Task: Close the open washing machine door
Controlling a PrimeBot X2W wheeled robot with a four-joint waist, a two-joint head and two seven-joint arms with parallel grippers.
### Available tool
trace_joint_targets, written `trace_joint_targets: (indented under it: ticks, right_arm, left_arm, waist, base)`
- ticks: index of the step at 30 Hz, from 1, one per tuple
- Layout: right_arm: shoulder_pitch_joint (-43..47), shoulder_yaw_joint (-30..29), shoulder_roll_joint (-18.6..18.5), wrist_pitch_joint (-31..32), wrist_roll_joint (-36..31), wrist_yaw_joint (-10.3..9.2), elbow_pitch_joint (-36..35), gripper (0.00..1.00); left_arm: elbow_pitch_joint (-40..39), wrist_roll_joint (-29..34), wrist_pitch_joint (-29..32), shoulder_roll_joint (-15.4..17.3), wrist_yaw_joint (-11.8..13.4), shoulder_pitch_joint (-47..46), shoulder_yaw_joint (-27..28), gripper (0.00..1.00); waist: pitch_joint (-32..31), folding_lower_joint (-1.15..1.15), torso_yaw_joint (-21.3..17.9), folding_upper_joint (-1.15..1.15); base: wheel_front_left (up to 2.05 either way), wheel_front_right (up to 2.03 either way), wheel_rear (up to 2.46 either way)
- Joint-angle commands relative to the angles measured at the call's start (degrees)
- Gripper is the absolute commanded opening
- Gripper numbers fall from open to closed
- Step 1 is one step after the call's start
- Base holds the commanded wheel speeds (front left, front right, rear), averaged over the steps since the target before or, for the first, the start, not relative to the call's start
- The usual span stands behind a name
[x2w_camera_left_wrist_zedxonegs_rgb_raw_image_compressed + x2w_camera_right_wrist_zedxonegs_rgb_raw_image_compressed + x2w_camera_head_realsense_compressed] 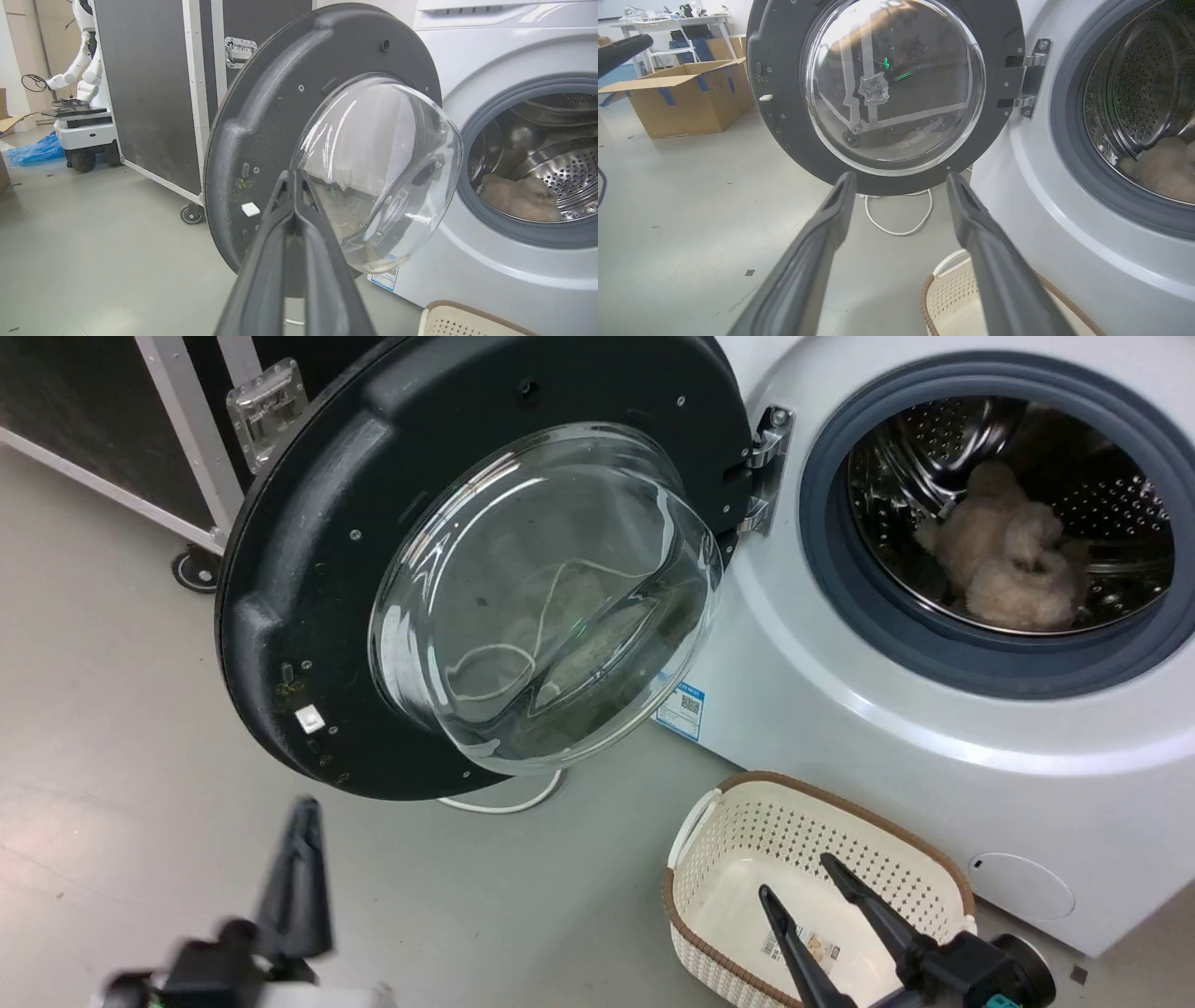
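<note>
Looking like a robotics lab or test workshop, not a home laundry rm. The washing machine is standing on a bare grey sealed floor, w/ a white cable lying loose beside it. Next to it a big black flight case w/ alu edging and a metal latch is resting on a caster. In the bkgd another white robot is sitting on a wheeled base, w/ crumpled blue plastic lying nr it. A taped cardboard box is standing open on the floor. Behind it a cluttered table and a white chair are standing.
</note>
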Motion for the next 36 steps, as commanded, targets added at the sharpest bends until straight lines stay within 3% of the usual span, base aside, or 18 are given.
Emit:
trace_joint_targets:
  ticks: [1, 4, 5, 6, 7, 8, 10, 11, 12, 14, 15, 16, 17, 19, 25, 28, 36]
  right_arm:
    - [1.3, -0.3, -0.1, -0.2, -0.4, 0.05, -0.6, 1.0]
    - [1.9, -0.9, -0.4, -0.2, -0.9, 0.05, -1.3, 1.0]
    - [1.9, -0.9, -0.4, -0.2, -0.9, 0.05, -1.3, 1.0]
    - [1.6, -0.9, -0.9, -0.2, -1.0, 0.05, -1.8, 1.0]
    - [1.6, -0.9, -0.9, -0.2, -1.0, 0.05, -1.8, 1.0]
    - [1.0, -0.8, -1.4, -0.2, -1.0, 0.05, -2.1, 1.0]
    - [0.7, -0.8, -1.7, -0.2, -1.0, 0.05, -2.3, 1.0]
    - [0.2, -0.7, -2.3, -0.2, -0.9, 0.05, -2.5, 1.0]
    - [0.2, -0.7, -2.3, -0.2, -0.9, 0.05, -2.5, 1.0]
    - [-0.4, -0.4, -3.1, -0.2, -0.6, 0.05, -2.7, 1.0]
    - [-0.4, -0.4, -3.1, -0.2, -0.6, 0.05, -2.7, 1.0]
    - [-0.9, -0.2, -3.6, -0.2, -0.6, 0.05, -2.9, 1.0]
    - [-0.9, -0.2, -3.6, -0.2, -0.6, 0.05, -2.9, 1.0]
    - [-1.5, -0.2, -4.0, -0.2, -0.4, 0.05, -3.1, 1.0]
    - [-2.1, -0.1, -4.5, -0.2, -0.1, 0.05, -3.1, 1.0]
    - [-2.2, 0.0, -4.8, -0.2, 0.1, 0.05, -3.0, 1.0]
    - [-2.1, -0.9, -4.9, -0.2, 0.3, 0.05, -2.9, 1.0]
  left_arm:
    - [-0.5, -1.3, -0.3, 0.3, -1.5, -2.1, 1.8, 0.0]
    - [0.0, -6.3, -0.3, 0.9, -4.6, -6.1, 6.8, 0.0]
    - [0.0, -6.3, -0.3, 0.9, -4.6, -6.1, 6.8, 0.0]
    - [1.2, -10.5, -0.3, 1.6, -6.5, -9.2, 10.6, 0.0]
    - [1.2, -10.5, -0.3, 1.6, -6.5, -9.2, 10.6, 0.0]
    - [3.5, -15.2, 0.0, 2.5, -7.9, -12.7, 13.8, 0.0]
    - [4.7, -18.1, 1.2, 2.8, -8.2, -14.7, 15.4, 0.0]
    - [7.3, -23.5, 4.5, 4.0, -8.2, -19.0, 18.6, 0.0]
    - [7.3, -23.5, 4.5, 4.0, -8.2, -19.0, 18.6, 0.0]
    - [12.4, -29.2, 10.6, 6.9, -6.9, -24.6, 22.4, 0.0]
    - [12.4, -29.2, 10.6, 6.9, -6.9, -24.6, 22.4, 0.0]
    - [16.3, -33.6, 14.9, 8.4, -6.3, -28.1, 24.7, 0.0]
    - [16.3, -33.6, 14.9, 8.4, -6.3, -28.1, 24.7, 0.0]
    - [21.9, -39.5, 20.6, 10.4, -4.9, -32.6, 28.0, 0.0]
    - [29.8, -48.6, 29.3, 12.2, -1.4, -38.5, 32.7, 0.0]
    - [33.7, -57.1, 36.5, 11.5, 0.8, -42.2, 36.8, 0.0]
    - [34.5, -61.2, 47.2, 12.7, -0.3, -40.7, 35.4, 0.0]
  waist:
    - [0.5, 0.0, 0.0, 0.0]
    - [2.0, 0.0, -0.5, 0.0]
    - [2.0, 0.0, -0.5, 0.0]
    - [3.3, 0.0, -1.6, 0.0]
    - [3.3, 0.0, -1.6, 0.0]
    - [4.6, 0.0, -2.7, 0.0]
    - [5.2, 0.0, -3.2, 0.0]
    - [6.2, 0.0, -4.1, 0.0]
    - [6.2, 0.0, -4.1, 0.0]
    - [7.4, 0.0, -5.2, 0.0]
    - [7.4, 0.0, -5.2, 0.0]
    - [8.0, 0.0, -6.1, 0.0]
    - [8.0, 0.0, -6.1, 0.0]
    - [8.7, 0.0, -7.2, 0.0]
    - [9.5, 0.0, -8.7, 0.0]
    - [9.7, 0.0, -9.5, 0.0]
    - [9.9, 0.0, -10.2, 0.0]
  base:
    - [0.0, 0.0, 0.0]
    - [0.0, 0.0, 0.0]
    - [0.0, 0.0, 0.0]
    - [0.0, 0.0, 0.0]
    - [0.0, 0.0, 0.0]
    - [0.0, 0.0, 0.0]
    - [0.0, 0.0, 0.0]
    - [0.0, 0.0, 0.0]
    - [0.0, 0.0, 0.0]
    - [0.0, 0.0, 0.0]
    - [0.0, 0.0, 0.0]
    - [0.0, 0.0, 0.0]
    - [0.0, 0.0, 0.0]
    - [0.0, 0.0, 0.0]
    - [0.0, 0.0, 0.0]
    - [0.0, 0.0, 0.0]
    - [0.0, 0.0, 0.0]
